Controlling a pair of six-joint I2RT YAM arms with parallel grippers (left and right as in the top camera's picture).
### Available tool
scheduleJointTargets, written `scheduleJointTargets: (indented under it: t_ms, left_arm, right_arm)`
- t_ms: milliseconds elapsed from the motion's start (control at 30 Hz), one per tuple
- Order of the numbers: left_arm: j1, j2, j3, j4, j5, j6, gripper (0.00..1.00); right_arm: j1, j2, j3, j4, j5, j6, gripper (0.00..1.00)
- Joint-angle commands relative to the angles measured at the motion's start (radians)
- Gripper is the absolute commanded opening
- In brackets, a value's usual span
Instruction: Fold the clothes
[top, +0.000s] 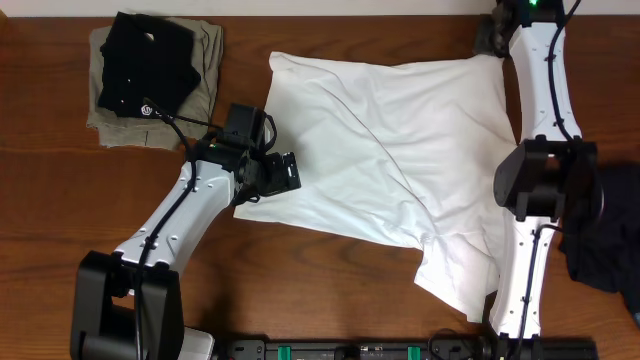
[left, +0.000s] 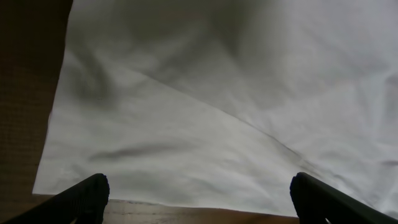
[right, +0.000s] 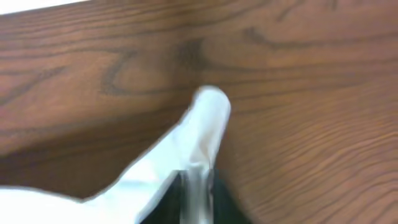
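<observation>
One large white T-shirt (top: 390, 150) covers the middle and right of the worktop (top: 300, 300). It is wrinkled, with a long diagonal crease and one part trailing toward the near right edge, and it looks laid out but not yet folded. Judged from that, the chief risk is that the loose cloth bunches or drags crooked if one corner is pulled while the opposite side lies free, so that any fold lands skewed. A thin pinch at the far right corner could also slip out, because so little fabric sits in it. The left tool (top: 292, 172) hovers at the shirt's left edge, jaws spread wide and holding nothing, with the near-left hem lying below them. The right tool (right: 198, 196), at the far right corner of the worktop, has its jaws close together on a small upstanding fold of the shirt's corner.
</observation>
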Motion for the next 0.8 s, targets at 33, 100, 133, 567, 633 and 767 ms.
scheduleJointTargets:
  t_ms: [33,100,133,567,633,767]
  left_arm:
    - [-0.002,0.007,-0.003,-0.001,0.009,0.018,0.95]
    - [-0.002,0.007,-0.003,-0.001,0.009,0.017,0.95]
    - [-0.002,0.007,-0.003,-0.001,0.009,0.017,0.95]
    - [-0.002,0.007,-0.003,-0.016,0.009,0.018,0.95]
    - [-0.002,0.007,-0.003,-0.018,0.009,0.017,0.95]
    - [-0.002,0.007,-0.003,-0.021,0.009,0.017,0.95]
  right_arm:
    - [0.014,-0.027,0.017,-0.028,0.023,-0.010,0.41]
    - [0.014,-0.027,0.017,-0.043,0.023,-0.010,0.58]
    - [0.014,-0.027,0.017,-0.052,0.023,-0.010,0.64]
    - [-0.037,-0.027,0.016,-0.252,-0.037,0.024,0.69]
    - [-0.058,-0.026,0.015,-0.265,-0.109,-0.050,0.67]
    - [-0.103,-0.024,0.005,-0.277,-0.170,-0.138,0.63]
